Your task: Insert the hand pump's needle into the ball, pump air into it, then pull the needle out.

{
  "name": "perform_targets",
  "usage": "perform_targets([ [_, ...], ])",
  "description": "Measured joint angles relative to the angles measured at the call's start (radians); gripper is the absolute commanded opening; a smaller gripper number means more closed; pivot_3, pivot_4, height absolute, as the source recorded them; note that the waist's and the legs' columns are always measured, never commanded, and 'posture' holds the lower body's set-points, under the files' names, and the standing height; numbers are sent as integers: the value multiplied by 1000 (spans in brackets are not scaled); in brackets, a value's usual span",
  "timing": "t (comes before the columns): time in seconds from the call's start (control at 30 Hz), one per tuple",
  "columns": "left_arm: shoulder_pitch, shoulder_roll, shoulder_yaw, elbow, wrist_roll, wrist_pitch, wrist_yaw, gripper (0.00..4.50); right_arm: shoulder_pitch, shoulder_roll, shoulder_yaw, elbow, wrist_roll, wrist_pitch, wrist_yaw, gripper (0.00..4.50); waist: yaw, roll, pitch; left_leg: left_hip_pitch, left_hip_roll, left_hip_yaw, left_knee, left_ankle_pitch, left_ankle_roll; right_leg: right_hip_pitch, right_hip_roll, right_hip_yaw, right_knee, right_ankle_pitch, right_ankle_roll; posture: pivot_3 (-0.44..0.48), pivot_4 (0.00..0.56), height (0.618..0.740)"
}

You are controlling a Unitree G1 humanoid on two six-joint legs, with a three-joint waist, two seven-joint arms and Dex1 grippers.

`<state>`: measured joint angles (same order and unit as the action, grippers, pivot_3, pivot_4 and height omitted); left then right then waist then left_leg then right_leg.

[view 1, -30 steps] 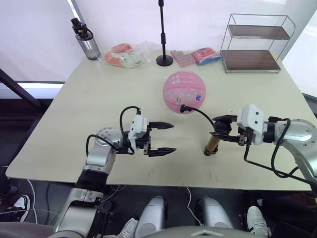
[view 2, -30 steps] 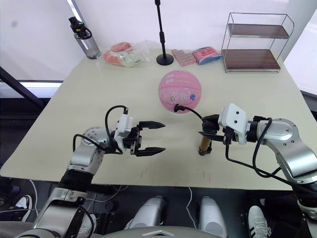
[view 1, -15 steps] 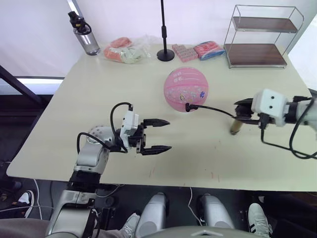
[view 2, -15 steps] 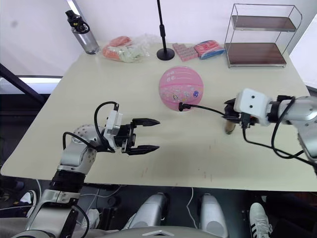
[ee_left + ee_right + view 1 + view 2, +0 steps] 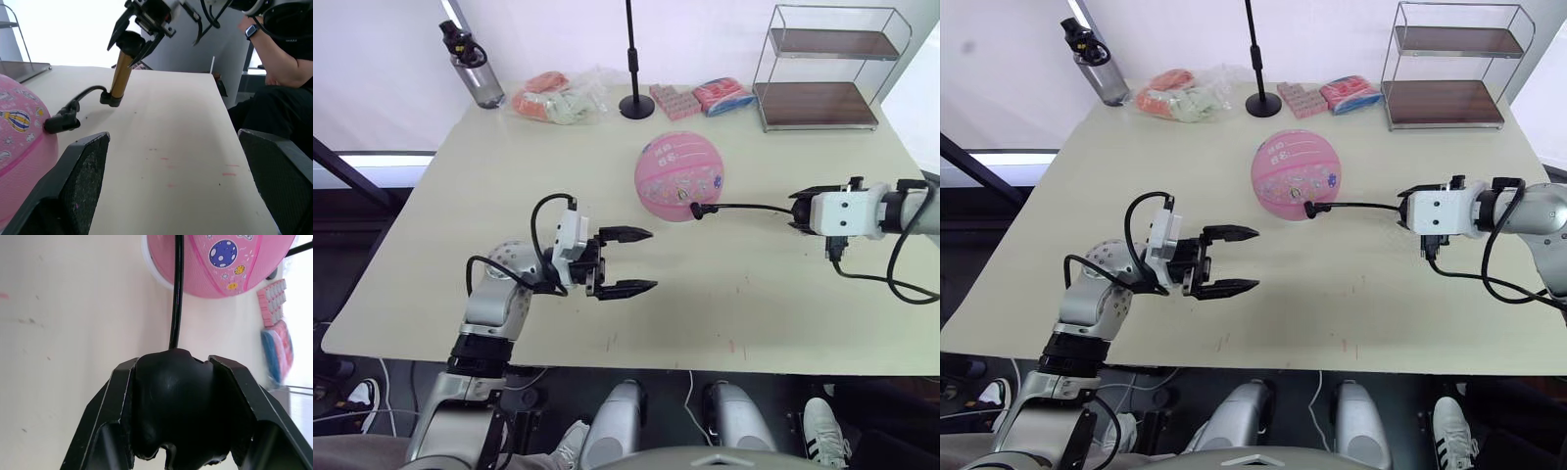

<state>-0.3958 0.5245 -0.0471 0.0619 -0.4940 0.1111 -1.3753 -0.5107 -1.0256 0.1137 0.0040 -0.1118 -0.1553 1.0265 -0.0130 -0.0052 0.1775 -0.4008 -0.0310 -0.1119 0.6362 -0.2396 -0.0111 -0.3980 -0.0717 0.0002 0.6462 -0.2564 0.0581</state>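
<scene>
The pink ball [image 5: 679,176] sits on the cream bench [image 5: 509,196] a little past the middle, toward the far side, with its printed pictures facing the camera. The black fitting at the end of the hose [image 5: 704,210] is pressed against the ball's near right side; the needle itself is too small to make out, so whether it is in the ball cannot be told. From the fitting the thin black hose [image 5: 749,207] runs nearly straight toward the robot's right to the pump [image 5: 121,71], which the right hand [image 5: 138,34] holds lifted off the bench and pointed at the ball. In the left wrist view its gold barrel hangs slanting from that hand with the black lower cap [image 5: 110,99] just above the bench. In the right wrist view the two black fingers [image 5: 110,404] are closed around the pump's black end cap [image 5: 176,406], with the hose leading away to the ball. The left hand [image 5: 631,260] hovers over the near left part of the bench, well apart from the ball, its two black fingers spread wide and holding nothing. Along the far edge stand a water bottle [image 5: 469,67], a clear bag of orange and pale things [image 5: 558,96], the round base of a black pole [image 5: 637,106], two pink packets [image 5: 700,98] and a wire shelf with wooden boards [image 5: 818,64]. A person in dark clothes wearing a wristwatch [image 5: 274,58] sits beyond the bench edge in the left wrist view.
</scene>
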Motion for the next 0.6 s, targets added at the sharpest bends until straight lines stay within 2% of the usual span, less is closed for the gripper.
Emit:
perform_targets([
  [0.27,-15,-6,0,-13,-11,23,20,4470,13,16,53,15,-144,-157,-58,1796,-1,0,0,1,0,3,1,0,0,-1,0,3,3,0,0,0,150,731],
  [0.5,-17,-14,-1,-21,-17,36,38,4470,81,68,76,-23,-184,-184,-94,1796,-1,0,0,2,0,4,7,0,0,-1,1,5,11,0,0,0,150,731],
  [0.6,-20,-16,-2,-38,-20,41,48,4500,133,76,81,-58,-188,-200,-94,3029,-1,-1,0,3,0,4,10,-2,4,-1,1,6,14,0,0,0,150,731],
])
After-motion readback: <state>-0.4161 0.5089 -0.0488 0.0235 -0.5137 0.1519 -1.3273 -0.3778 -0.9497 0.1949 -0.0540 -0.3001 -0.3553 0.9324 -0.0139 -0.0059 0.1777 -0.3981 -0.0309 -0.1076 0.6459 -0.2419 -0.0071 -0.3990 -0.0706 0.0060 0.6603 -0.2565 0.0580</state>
